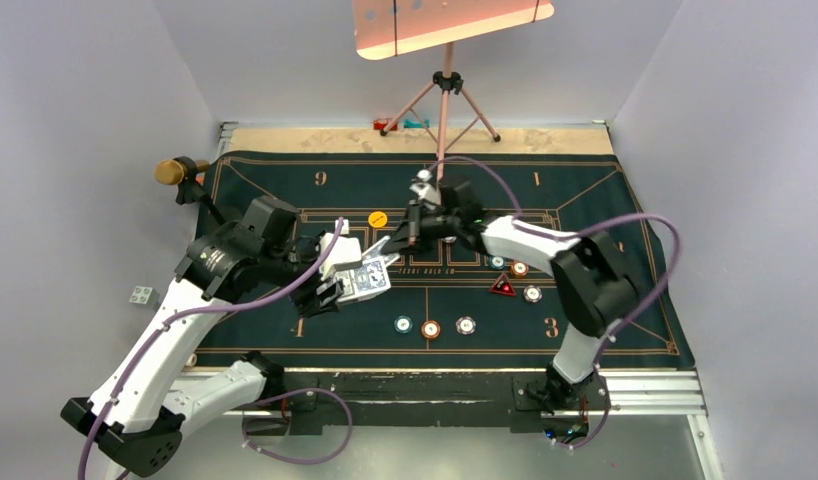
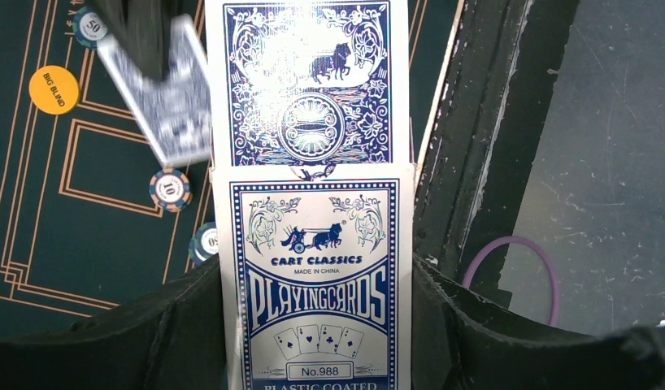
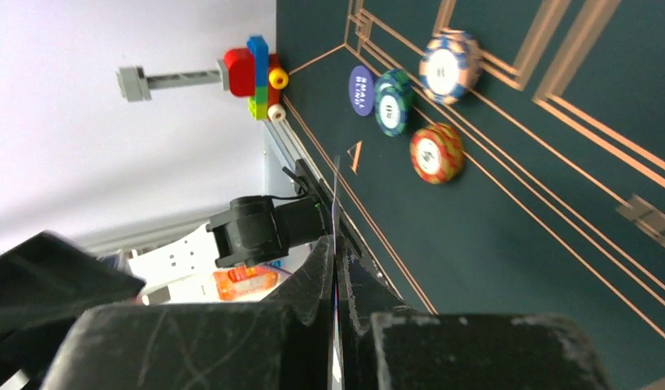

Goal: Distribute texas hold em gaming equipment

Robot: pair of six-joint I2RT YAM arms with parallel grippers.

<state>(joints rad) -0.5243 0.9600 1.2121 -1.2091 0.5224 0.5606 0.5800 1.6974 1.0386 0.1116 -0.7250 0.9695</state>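
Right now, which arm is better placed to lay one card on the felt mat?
Right. The right gripper is shut on a single playing card above the felt mat; the left gripper is busy clamping the Cart Classics card box.

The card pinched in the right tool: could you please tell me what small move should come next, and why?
Probably carry the card away and lower it toward a bare part of the mat. The right tool is shut on that single card, which hangs beside the card box gripped by the left tool, above the felt.
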